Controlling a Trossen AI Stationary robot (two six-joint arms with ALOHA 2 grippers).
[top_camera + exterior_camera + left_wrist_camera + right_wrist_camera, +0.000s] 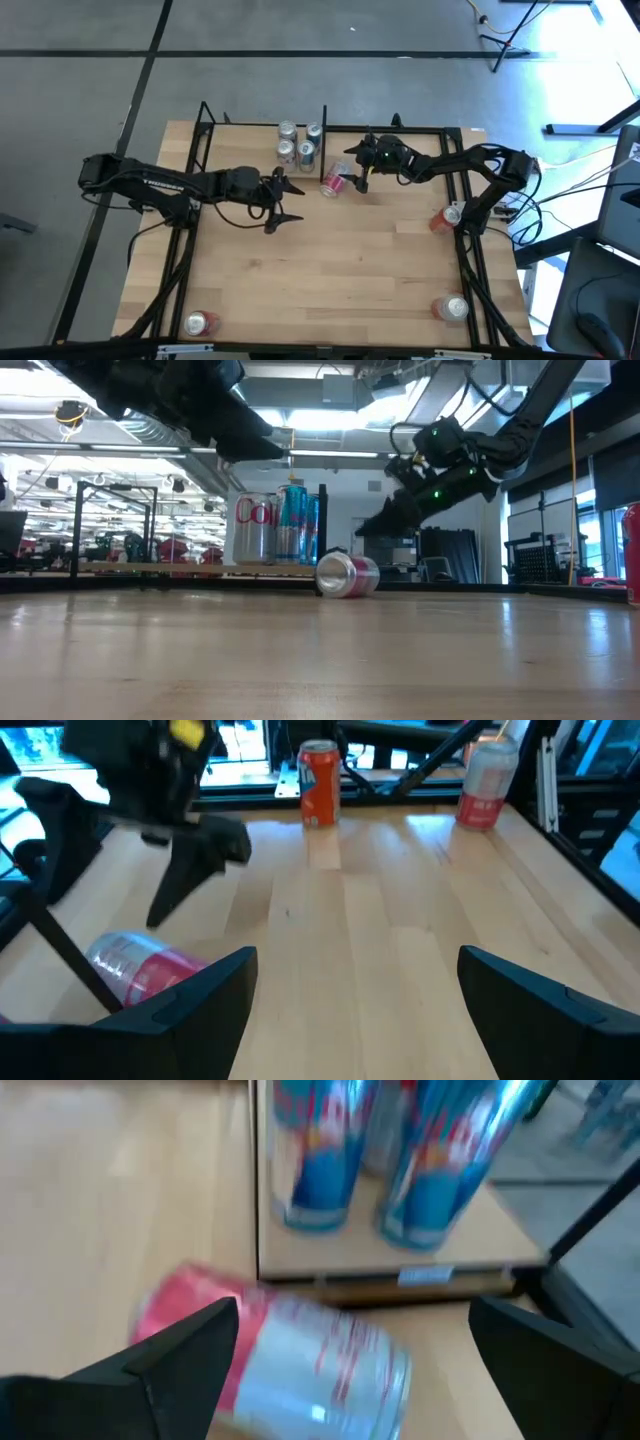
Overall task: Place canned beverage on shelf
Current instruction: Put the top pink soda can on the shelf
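high view looks straight down on the whole table [330, 260]. low view faces level across it. both wrist views sit close; all four share the fallen can [333, 183] by the shelf [262, 140].

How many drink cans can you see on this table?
8. Four stand on the shelf. One lies tipped beside it. Three stand near table edges. More may hide behind the arms.

Pink-and-silver can [333, 183] lying; blue-and-silver cans [308, 152] on light-wood shelf [300, 1255].
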